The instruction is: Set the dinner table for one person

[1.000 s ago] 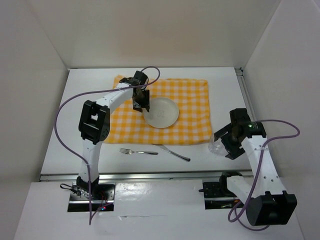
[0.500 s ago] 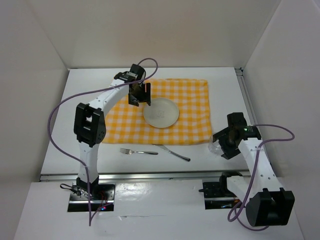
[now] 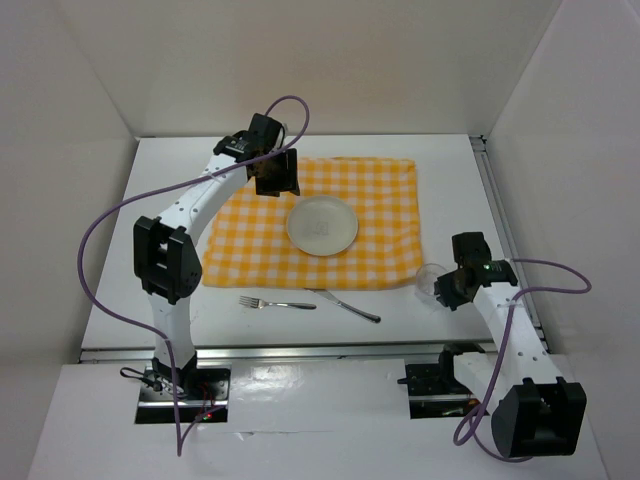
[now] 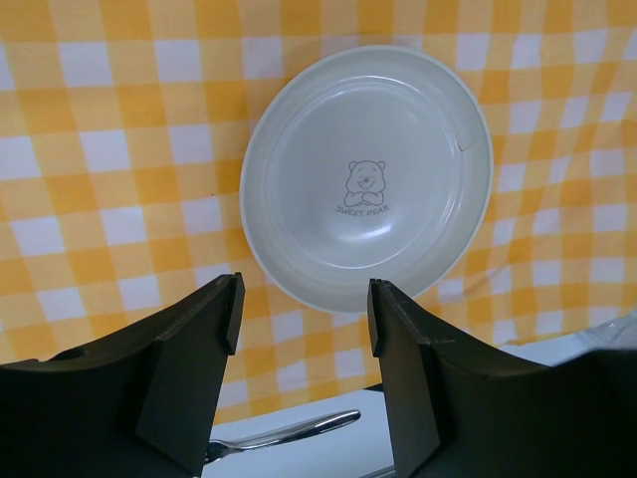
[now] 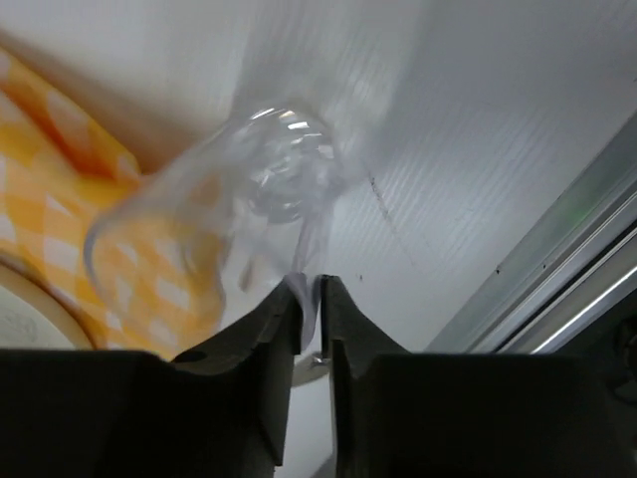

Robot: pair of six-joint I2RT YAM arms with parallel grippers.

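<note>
The large, flat, matte white rectangular dinner table is seen filling the walled enclosure ahead of the arm bases, and a yellow-and-white checked cloth is spread across its middle. A round cream plate with a small bear print is left lying flat near the centre of that cloth. The left gripper, which was down at the plate's rim a second ago, is now drawn back and up toward the cloth's far-left corner, with its jaws spread and nothing held between them, so the plate can be judged as placed. Just off the cloth's near-right corner, a clear drinking glass is standing upright and blurred. The right gripper, wide a second ago, is now closed to a narrow slit, and the glass wall appears to be pinched in it. The glass is therefore judged to be the piece in hand. A slim silver fork and a second silver utensil (knife or spoon, it cannot be told) are still lying on bare tabletop by the cloth's near edge, not yet set beside the plate.
</note>
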